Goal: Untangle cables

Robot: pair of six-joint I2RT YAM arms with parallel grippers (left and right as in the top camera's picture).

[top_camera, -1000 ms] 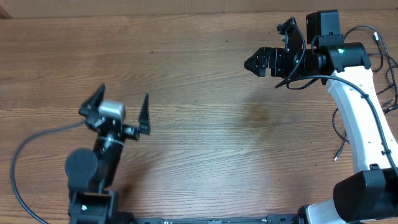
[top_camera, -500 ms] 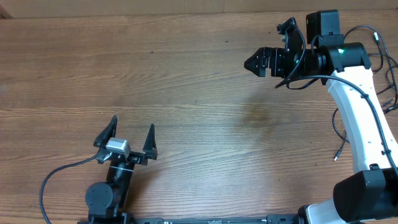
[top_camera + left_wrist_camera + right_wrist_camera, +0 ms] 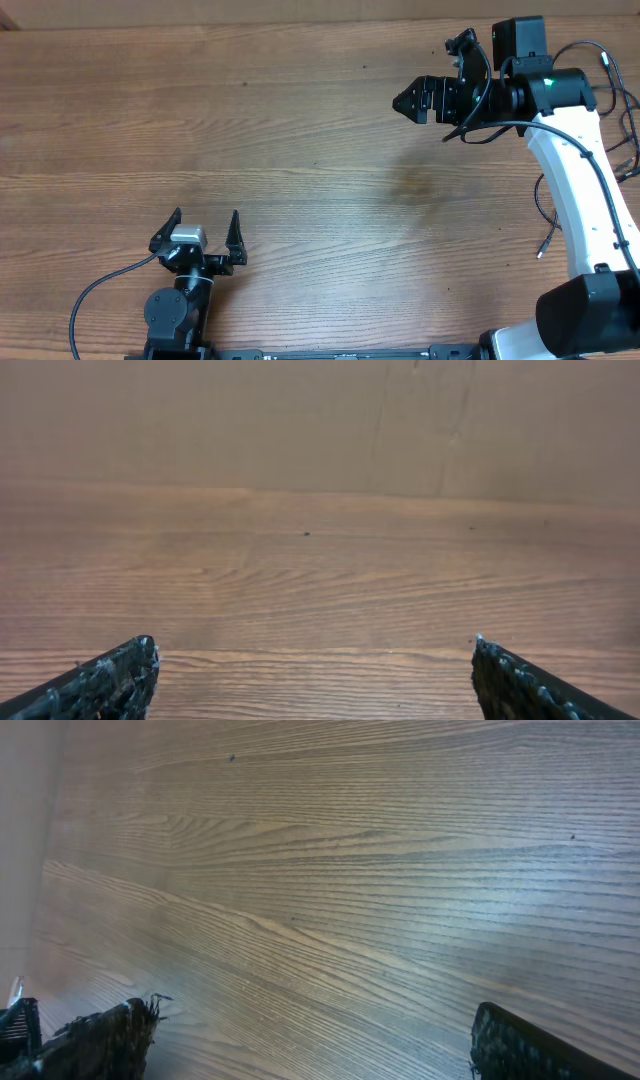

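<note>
Thin black cables show at the far right of the overhead view. One cable (image 3: 541, 222) hangs beside the white right arm and ends in a small pale plug tip. More thin loops (image 3: 628, 120) lie at the right edge. My left gripper (image 3: 200, 232) is open and empty near the front edge, far from them. It is open over bare wood in the left wrist view (image 3: 313, 650). My right gripper (image 3: 400, 101) points left at the back right. In the right wrist view (image 3: 310, 1020) its fingers are wide apart with nothing between them. No cable shows in either wrist view.
The wooden table (image 3: 320, 170) fills the view. A thicker black wire (image 3: 90, 300) fixed to the left arm curves along the front left. The right arm's white link (image 3: 580, 190) stands between the gripper and the cords. A brown wall (image 3: 300, 420) rises behind the table.
My left arm has pulled back toward the front edge, and its open gripper has moved down and slightly right. The right arm has not moved.
</note>
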